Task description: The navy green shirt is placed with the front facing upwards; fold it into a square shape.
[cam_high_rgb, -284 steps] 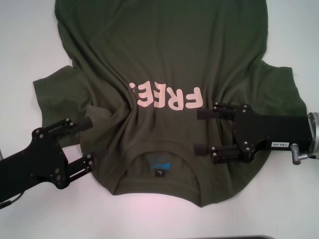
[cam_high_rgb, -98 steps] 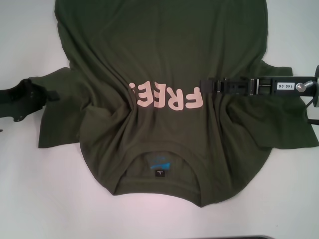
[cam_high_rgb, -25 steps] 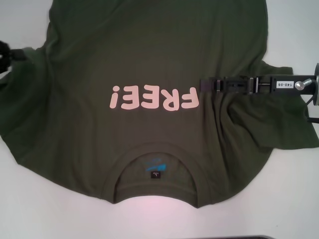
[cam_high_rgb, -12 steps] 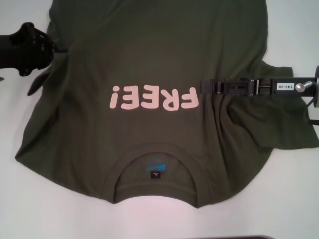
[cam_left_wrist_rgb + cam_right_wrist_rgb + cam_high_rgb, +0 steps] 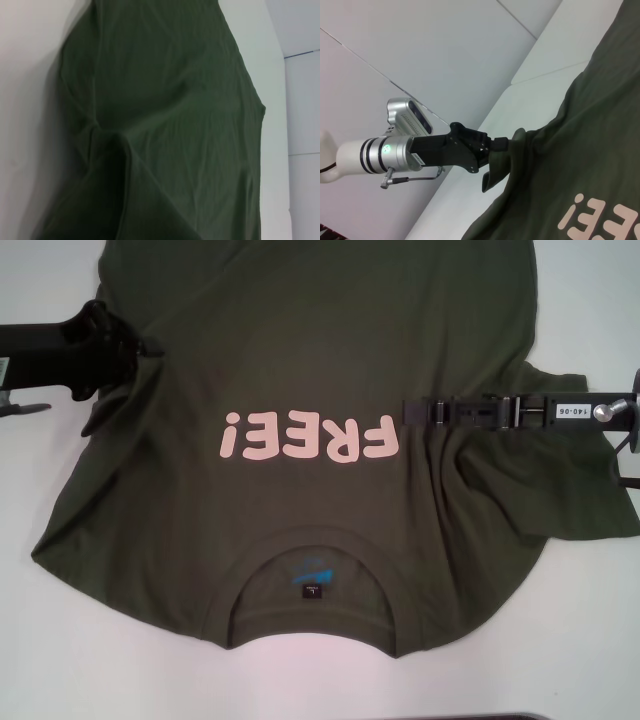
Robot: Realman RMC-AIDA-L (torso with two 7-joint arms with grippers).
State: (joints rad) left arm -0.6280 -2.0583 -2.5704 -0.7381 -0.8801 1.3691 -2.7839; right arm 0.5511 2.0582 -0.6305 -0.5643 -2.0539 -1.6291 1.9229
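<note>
Lying front-up on the white tabletop point(image 5: 60, 660), the navy green shirt point(image 5: 320, 360) runs lengthwise from near to far in the head view: its collar, with the blue neck label point(image 5: 312, 570), points toward the robot, and its hem passes out of view at the far edge. The pale pink lettering point(image 5: 305, 437) therefore reads upside down from the head camera and crosses the chest at right angles to the garment's long axis. The left gripper point(image 5: 125, 340) reaches in from the robot's left, level with the far part of the chest, jaws clenched on the shirt's left sleeve edge; the fabric there is drawn up into a small raised peak, seen also from the right wrist camera, where cloth hangs from the left gripper's tips point(image 5: 496, 145). The left wrist camera shows only dark green cloth point(image 5: 165, 125) rising in a fold, with the pale tabletop point(image 5: 30, 75) beside it. The right gripper point(image 5: 412, 411) lies low over the shirt's right side, its tips just beside the first letter of the lettering; seen edge-on, it gives no means to tell whether its jaws are apart or together. The right sleeve point(image 5: 570, 490) spreads rumpled toward the robot's right, below the right arm.
</note>
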